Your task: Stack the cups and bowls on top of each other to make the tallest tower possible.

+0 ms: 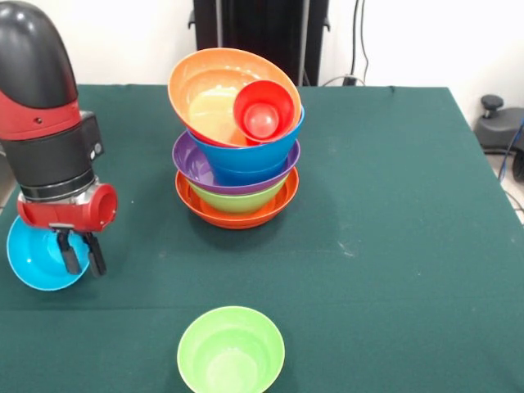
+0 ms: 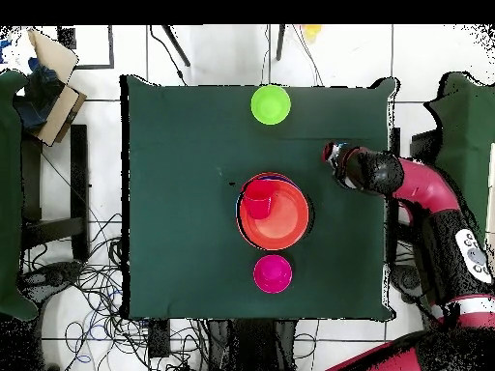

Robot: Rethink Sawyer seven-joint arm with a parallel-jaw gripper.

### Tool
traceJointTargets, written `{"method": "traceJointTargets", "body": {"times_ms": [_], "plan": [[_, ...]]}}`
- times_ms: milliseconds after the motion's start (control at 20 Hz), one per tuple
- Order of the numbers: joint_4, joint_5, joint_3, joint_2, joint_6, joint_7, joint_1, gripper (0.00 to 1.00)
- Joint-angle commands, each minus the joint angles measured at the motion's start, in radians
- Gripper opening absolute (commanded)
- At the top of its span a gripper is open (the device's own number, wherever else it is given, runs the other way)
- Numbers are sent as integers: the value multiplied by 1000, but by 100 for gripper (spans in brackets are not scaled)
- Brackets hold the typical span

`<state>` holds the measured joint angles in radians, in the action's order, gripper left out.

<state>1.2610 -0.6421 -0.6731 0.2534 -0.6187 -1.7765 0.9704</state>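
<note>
Plainly visible at the middle of the table (image 1: 393,205): the tower (image 1: 237,164), well clear of all four edges. At its base, a wide orange bowl (image 1: 237,216), flat on the cloth. Nested inside that, a green bowl (image 1: 237,199), then a wide purple bowl (image 1: 190,162), then blue bowls (image 1: 254,155) (how many, hard to tell from the front view). Topped by the second orange bowl (image 1: 209,90), tipped steeply so that its mouth faces the front camera. Resting inside this tilted bowl, against its lower side, the red cup (image 1: 264,112), lying over with its open mouth outward as well.

Off by itself, a second green bowl (image 1: 232,350), upright and empty, close to the middle of the edge farthest from the robot. On the opposite side of the tower, toward the robot's edge, a small magenta bowl (image 2: 273,273), upright, near the tower but not touching it; seen from overhead only.

Over by a side edge of the table, a single blue bowl (image 1: 37,254), tilted with its inside turned toward the front camera. Hanging directly in front of it, the gripper (image 1: 80,254), pointed down at the end of the red and black arm (image 1: 49,123). Cannot tell whether clamped on the blue bowl's rim or released.
</note>
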Motion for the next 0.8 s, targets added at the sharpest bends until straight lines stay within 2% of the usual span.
{"method": "traceJointTargets", "body": {"times_ms": [50,300,550,800], "plan": [[87,-27,44,53,-115,168,-47,0],[299,10,38,230,-118,125,-4,0],[454,32,23,363,-103,99,24,0],[610,82,28,522,-133,58,34,0]]}}
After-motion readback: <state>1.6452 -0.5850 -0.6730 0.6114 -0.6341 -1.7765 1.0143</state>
